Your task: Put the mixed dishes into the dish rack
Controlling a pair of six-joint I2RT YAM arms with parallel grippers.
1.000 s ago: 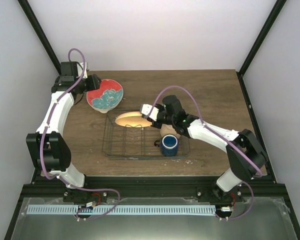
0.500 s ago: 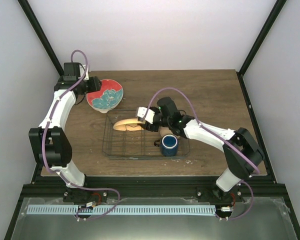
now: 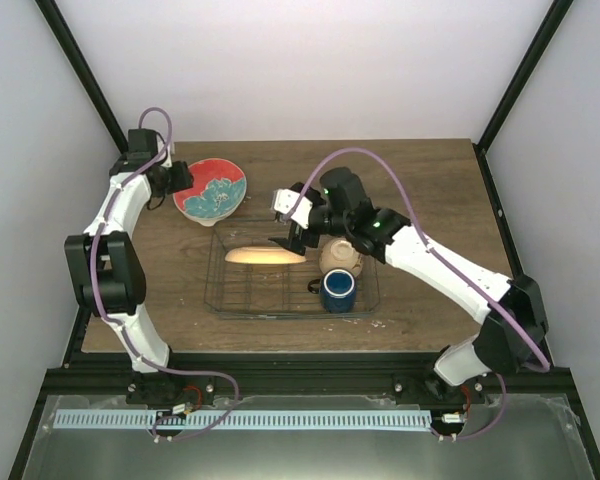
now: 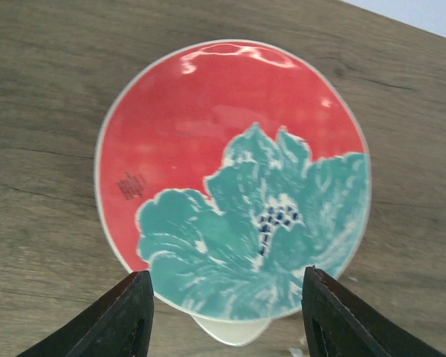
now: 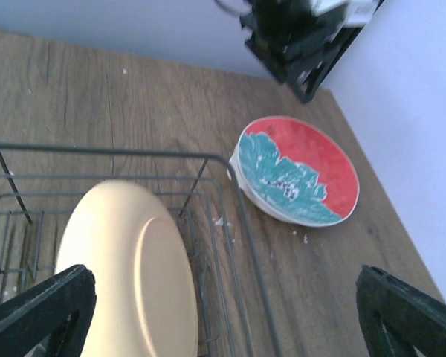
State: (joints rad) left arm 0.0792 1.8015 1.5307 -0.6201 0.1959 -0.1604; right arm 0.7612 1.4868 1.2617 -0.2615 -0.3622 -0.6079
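Note:
The orange-yellow plate (image 3: 265, 256) stands on edge in the left half of the dish rack (image 3: 242, 298), free of any grip. My right gripper (image 3: 284, 218) hovers just above and behind it, open; in the right wrist view the plate (image 5: 126, 275) lies below the wide jaws of that gripper (image 5: 223, 320). The cream bowl (image 3: 340, 256) and dark blue mug (image 3: 338, 290) sit in the rack's right half. The red floral plate (image 4: 234, 178) lies on the table left of the rack, a white rim (image 4: 230, 331) showing beneath it. My left gripper (image 4: 227, 320) hangs part open at its left edge.
The rack's corner wire (image 5: 238, 216) runs close to the red plate (image 5: 301, 171). Small white crumbs lie on the wood between them. Black frame posts stand at the table's back corners (image 3: 500, 110), and the left arm (image 5: 297, 37) shows to the left of the red plate.
My right gripper opened and let go of the orange-yellow plate, which now rests in the rack, then drew up and back. The left gripper shifted slightly leftward by the red plate.

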